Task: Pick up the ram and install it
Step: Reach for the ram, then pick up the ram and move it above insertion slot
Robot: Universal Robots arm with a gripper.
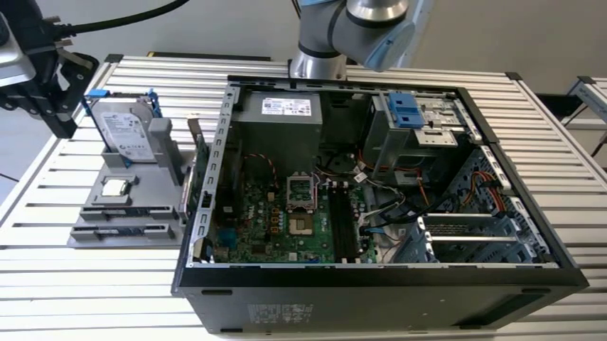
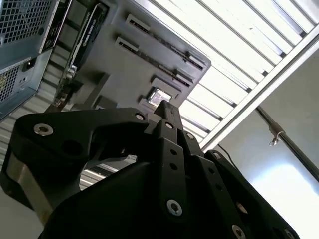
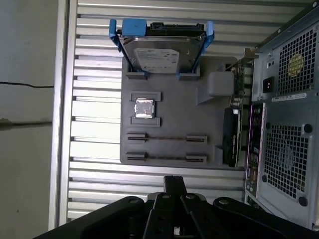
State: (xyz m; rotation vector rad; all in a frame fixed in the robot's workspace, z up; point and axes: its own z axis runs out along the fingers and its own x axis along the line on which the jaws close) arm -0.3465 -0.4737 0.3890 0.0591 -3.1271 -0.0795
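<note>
The jaws (image 2: 164,106) are pressed together at their tips with nothing between them, and both wrist views show the dark fingers (image 3: 174,183) meeting in 1 point. In the exterior view the jaws (image 1: 62,126) point down. They hang in the air over the desk (image 1: 38,249) near its edge at the exterior view's left, touching nothing. A black cable (image 1: 114,21) runs from the wrist back toward the arm (image 1: 374,28), whose base stands at the desk's far edge behind the computer case (image 1: 379,291).

Below the jaws a gray tray (image 3: 174,99) lies flat on the slatted desk, just beside the case's rear panel (image 3: 286,129). The ram (image 3: 166,139) lies on edge between 2 small holders in the tray, and the exterior view shows it (image 1: 128,211) at the tray's near end. A 2nd stick (image 3: 166,159) sits parallel just beside it in its own holders.

On the ram's other side is a square silver processor (image 3: 144,108). Past that, a hard drive (image 3: 162,50) in a blue frame stands tilted at the tray's far end. An expansion card (image 3: 232,144) stands on edge along the tray's side nearest the case. The case lies on its side with its panel off and its green board (image 1: 284,220) uncovered.
</note>
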